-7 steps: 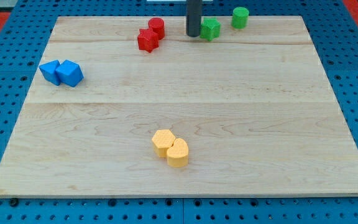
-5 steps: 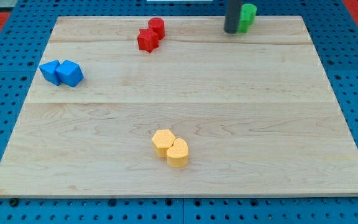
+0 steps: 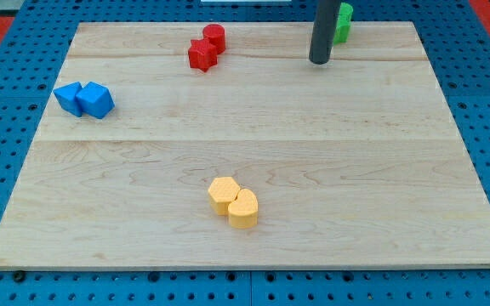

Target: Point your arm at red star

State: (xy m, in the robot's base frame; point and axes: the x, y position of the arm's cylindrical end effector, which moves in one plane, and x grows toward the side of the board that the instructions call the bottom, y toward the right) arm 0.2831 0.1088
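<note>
Hovering near the view's top, my tip (image 3: 319, 61) grasps nothing, just beside a green block (image 3: 342, 22); the red star-shaped block (image 3: 201, 55) sits well left, touching a red cylinder (image 3: 214, 36) — overshoot could shove both.

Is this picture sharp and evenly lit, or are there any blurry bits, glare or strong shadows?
In the camera view, the lighting is soft and even, with no glare on the wooden board; the red star and yellow blocks look sharp with faint shadows; my tip is crisp too, and the rod partly hides a green block.
</note>
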